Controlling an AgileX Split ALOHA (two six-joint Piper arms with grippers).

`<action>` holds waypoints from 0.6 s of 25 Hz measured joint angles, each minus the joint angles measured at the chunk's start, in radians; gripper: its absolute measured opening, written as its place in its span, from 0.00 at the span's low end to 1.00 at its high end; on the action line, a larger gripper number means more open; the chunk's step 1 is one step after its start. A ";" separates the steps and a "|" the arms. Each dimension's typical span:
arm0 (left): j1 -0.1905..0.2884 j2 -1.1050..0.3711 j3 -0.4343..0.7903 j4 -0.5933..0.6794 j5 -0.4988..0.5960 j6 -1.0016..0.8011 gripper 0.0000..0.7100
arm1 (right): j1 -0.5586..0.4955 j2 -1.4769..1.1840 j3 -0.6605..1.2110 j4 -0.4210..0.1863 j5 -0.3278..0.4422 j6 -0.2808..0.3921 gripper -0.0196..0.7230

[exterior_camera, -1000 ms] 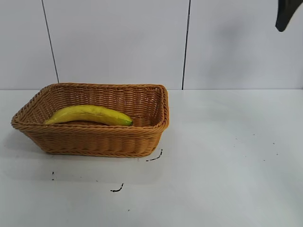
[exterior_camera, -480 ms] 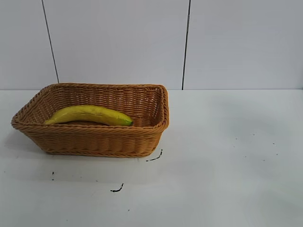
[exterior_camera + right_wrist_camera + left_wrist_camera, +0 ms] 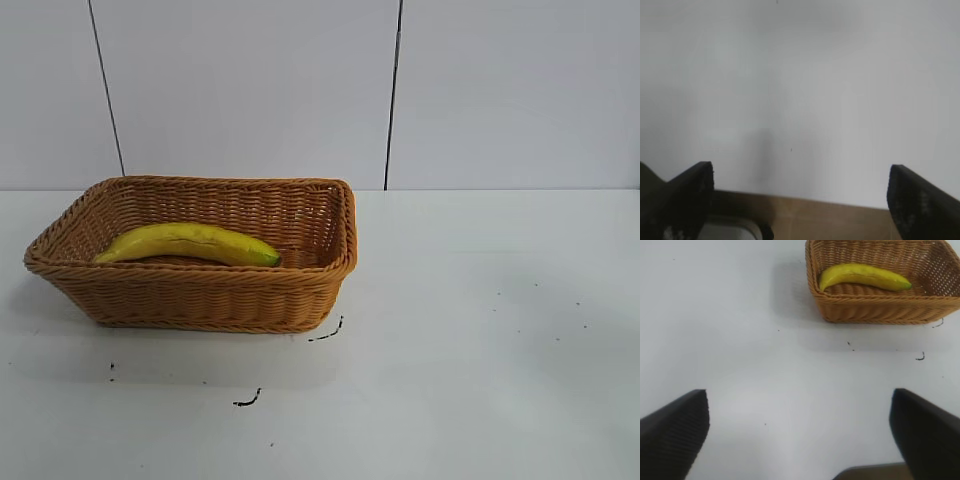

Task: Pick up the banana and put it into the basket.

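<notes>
The table [image 3: 480, 330] was white with small dark marks. The tan woven basket [image 3: 200, 300] sat on it. Inside lay the yellow banana [image 3: 188, 243], curved and green-tipped. The left gripper [image 3: 799, 432] and right gripper [image 3: 800, 200] were spread, holding nothing.

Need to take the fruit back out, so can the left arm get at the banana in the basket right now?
Probably yes. The left tool is open over bare table, nothing stands between it and the basket, and the banana lies uncovered on top inside.
</notes>
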 joint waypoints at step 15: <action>0.000 0.000 0.000 0.000 0.000 0.000 0.98 | 0.032 -0.016 0.021 -0.002 -0.043 -0.002 0.95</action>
